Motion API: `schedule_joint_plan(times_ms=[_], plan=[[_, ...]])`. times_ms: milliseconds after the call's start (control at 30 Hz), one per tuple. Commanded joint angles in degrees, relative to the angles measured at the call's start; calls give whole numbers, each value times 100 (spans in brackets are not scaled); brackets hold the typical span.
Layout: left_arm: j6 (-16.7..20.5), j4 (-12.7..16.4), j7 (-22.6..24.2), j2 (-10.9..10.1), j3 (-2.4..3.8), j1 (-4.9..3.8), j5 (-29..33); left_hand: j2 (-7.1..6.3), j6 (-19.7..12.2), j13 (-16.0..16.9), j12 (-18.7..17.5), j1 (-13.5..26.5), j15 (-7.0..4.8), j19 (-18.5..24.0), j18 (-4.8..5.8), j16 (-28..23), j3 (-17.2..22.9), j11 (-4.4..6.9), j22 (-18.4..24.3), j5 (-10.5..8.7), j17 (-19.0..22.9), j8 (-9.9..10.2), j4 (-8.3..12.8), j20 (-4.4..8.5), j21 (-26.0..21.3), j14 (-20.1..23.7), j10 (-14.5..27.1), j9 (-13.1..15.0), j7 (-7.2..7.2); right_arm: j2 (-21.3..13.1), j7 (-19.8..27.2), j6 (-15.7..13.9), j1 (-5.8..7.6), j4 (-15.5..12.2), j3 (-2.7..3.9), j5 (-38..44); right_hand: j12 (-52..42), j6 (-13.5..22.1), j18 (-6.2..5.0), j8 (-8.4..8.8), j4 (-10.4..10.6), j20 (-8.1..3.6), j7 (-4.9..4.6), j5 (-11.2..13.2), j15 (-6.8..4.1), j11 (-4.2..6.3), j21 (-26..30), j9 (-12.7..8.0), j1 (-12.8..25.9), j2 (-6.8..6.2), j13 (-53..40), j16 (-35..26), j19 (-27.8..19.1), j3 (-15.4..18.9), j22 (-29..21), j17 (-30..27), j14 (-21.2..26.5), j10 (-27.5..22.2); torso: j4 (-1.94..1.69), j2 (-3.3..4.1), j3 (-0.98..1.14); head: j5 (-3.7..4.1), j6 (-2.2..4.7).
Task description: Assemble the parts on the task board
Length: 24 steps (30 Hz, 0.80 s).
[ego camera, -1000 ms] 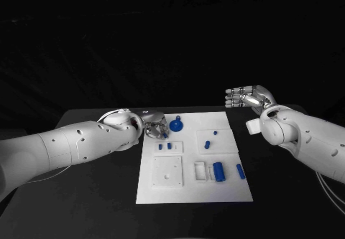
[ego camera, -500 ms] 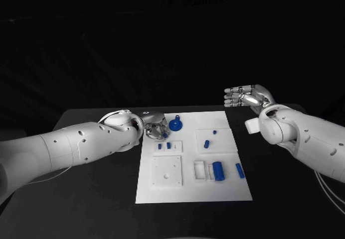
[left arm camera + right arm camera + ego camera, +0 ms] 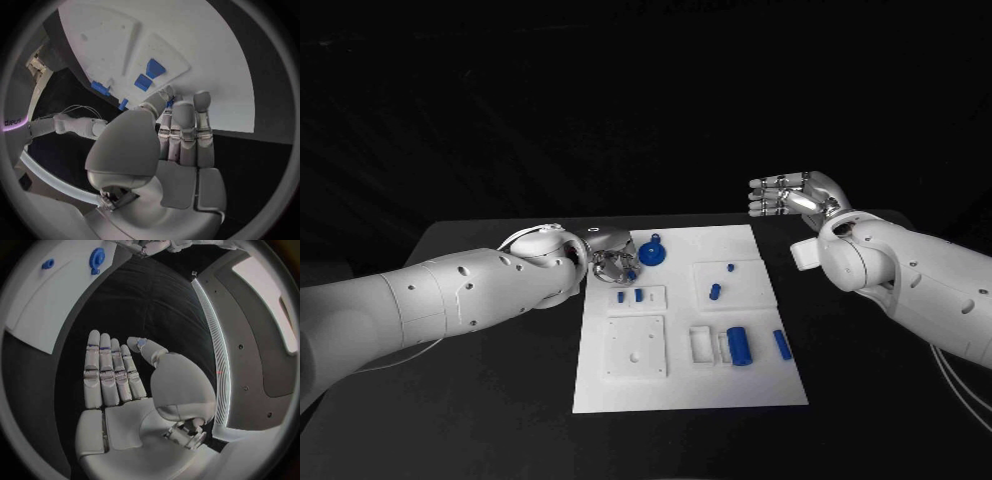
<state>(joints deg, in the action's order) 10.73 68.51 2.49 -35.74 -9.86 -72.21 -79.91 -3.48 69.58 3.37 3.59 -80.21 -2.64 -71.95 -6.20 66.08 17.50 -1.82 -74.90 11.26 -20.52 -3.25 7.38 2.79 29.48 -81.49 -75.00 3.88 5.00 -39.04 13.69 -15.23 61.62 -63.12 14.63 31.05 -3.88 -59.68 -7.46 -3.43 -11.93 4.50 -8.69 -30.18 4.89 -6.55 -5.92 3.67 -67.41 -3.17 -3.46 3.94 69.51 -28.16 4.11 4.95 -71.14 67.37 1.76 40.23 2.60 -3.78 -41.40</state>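
- Board (image 3: 687, 385): white, centred on the black surface (image 3: 488, 400).
- Near right: blue cylinder (image 3: 738, 345), slim peg (image 3: 782, 344) beside it.
- Middle: two small pieces (image 3: 630, 295) in a tray.
- Far: round disc (image 3: 653, 250).
- Left hand (image 3: 610, 256): at the board's far-left corner, fingers curled; hold cannot be told.
- Right hand (image 3: 796, 194): raised beyond the board, fingers straight, empty.

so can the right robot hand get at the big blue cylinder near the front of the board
Probably yes: the right robot hand is raised, open and empty, and nothing stands over the big blue cylinder. The left robot hand is busy at the task board's far corner.
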Motion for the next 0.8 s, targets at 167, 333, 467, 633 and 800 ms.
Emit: schedule_joint_plan(times_ms=[167, 333, 467, 633, 800], plan=[[-147, 20, -99, 20, -4, 15, -84, -68, -157, 1, -27, -22, 63, 59, -120, 16, 9, -95, -110, -83, 13, -22, 36, -24, 11, 32, 224, -22, 42, -10, 49, 75, 0, -16, 3, 34, 37, -15, -76, -14, 26, -7, -9, -19, 20, 1, 23, 4, 20, -28, 8, -21, 32, -17, 1, -7, 7, -9, -2, -4, -1, 35, -8], [-216, 21, -160, 17, -4, 15, -98, -166, -333, 0, -27, -12, 115, 78, -160, 3, 108, -164, -110, -97, 21, -27, 44, -72, -4, 56, 422, -22, 70, -17, 46, 74, 0, -20, 3, 35, 37, -15, -76, -14, 26, -7, -9, -19, 20, 1, 23, 4, 20, -28, 8, -21, 32, -17, 1, -7, 7, -9, -1, -2, -1, 21, -5], [-204, 28, -158, 15, -5, 15, -103, -242, -458, -2, -29, 2, 137, 74, -192, 2, 189, -194, -111, -100, 26, -26, 38, -101, -8, 58, 513, -26, 69, -20, 44, 72, 0, -20, 3, 35, 37, -15, -76, -14, 26, -7, -9, -19, 20, 1, 23, 4, 20, -28, 8, -21, 32, -17, 1, -7, 7, -9, -2, -2, -3, 19, -5], [-60, 40, -105, 12, -5, 15, -105, -375, -764, -2, -28, -40, 146, 50, -223, 4, 277, -215, -111, -98, 33, -28, 74, -110, -2, 43, 562, -30, 15, -20, 42, 73, 0, -16, 3, 36, 36, -8, -77, -14, 26, -3, -10, -17, 22, 0, 29, 4, 21, -29, 8, -19, 26, -13, 1, -8, 14, -15, -4, -4, -4, 32, -5], [29, 45, -62, 13, -5, 15, -105, -422, -784, -2, -28, -44, 152, 35, -233, 1, 332, -228, -111, -94, 38, -31, 58, -113, 2, 35, 603, -29, 13, -14, 43, 77, 0, -13, 3, 36, 36, -8, -77, -14, 26, -3, -10, -17, 22, 0, 29, 4, 21, -29, 8, -19, 26, -13, 1, -8, 14, -15, 0, -3, -7, 34, -1]])
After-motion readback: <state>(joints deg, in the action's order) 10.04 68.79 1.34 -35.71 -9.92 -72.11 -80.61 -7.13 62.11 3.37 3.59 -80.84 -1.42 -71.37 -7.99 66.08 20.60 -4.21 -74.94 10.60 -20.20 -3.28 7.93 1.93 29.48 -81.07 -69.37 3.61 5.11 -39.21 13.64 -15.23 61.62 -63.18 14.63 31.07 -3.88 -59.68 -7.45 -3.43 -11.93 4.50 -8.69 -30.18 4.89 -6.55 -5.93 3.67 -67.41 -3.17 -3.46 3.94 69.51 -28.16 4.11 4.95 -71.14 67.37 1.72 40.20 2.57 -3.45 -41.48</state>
